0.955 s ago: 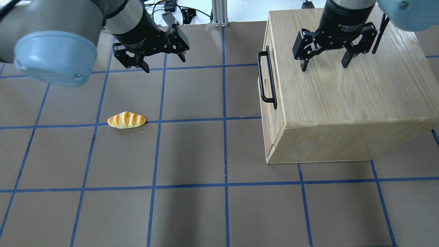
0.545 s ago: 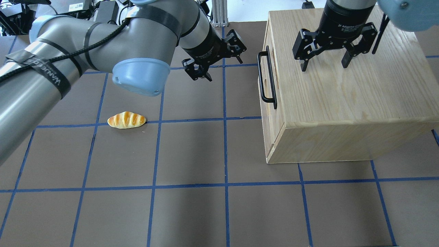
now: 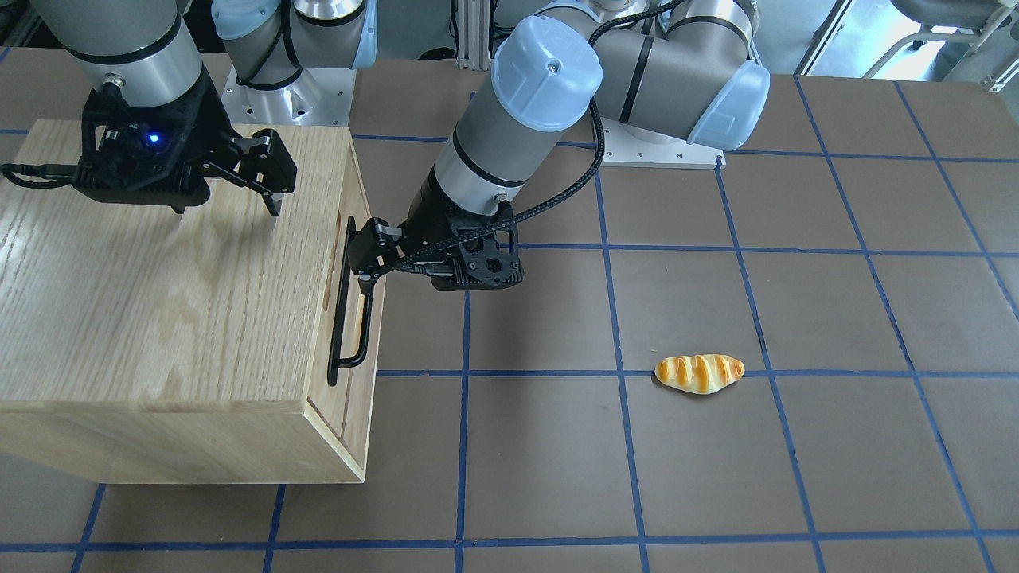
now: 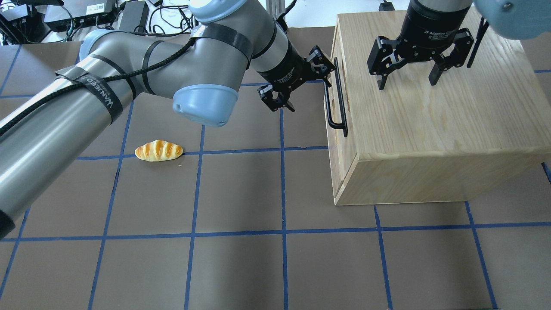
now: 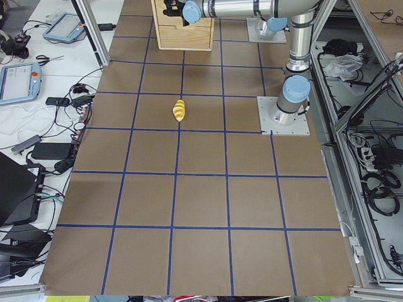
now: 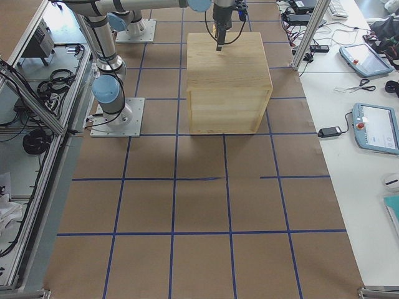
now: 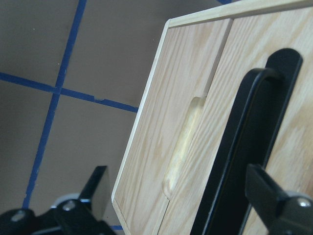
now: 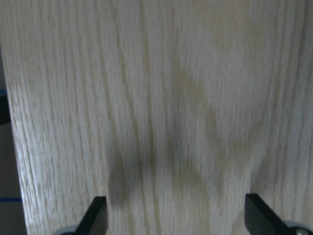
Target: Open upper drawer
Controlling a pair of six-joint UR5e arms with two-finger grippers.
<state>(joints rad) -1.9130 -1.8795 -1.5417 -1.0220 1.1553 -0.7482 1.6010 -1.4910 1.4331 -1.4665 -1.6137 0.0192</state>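
Note:
The upper drawer (image 7: 293, 98) is shut, flush in the oak cabinet (image 4: 430, 120). Its long black bar handle (image 4: 336, 101) faces my left arm and also shows in the front view (image 3: 351, 310) and the left wrist view (image 7: 239, 147). My left gripper (image 4: 306, 82) is open, right in front of the handle's far end. In the left wrist view the bar stands between the open fingers (image 7: 95, 191), nearer the right one. My right gripper (image 4: 406, 82) is open and empty, just above the cabinet top (image 8: 161, 98).
The lower drawer front (image 7: 181, 88) with a finger notch sits below the upper one. A toy bread roll (image 4: 159, 150) lies on the brown mat left of the cabinet in the top view, right of it in the front view (image 3: 699, 373). Blue tape lines grid the mat.
My left arm has swung right across the mat, bringing its open gripper up to the drawer handle. The right gripper, cabinet and roll have not moved.

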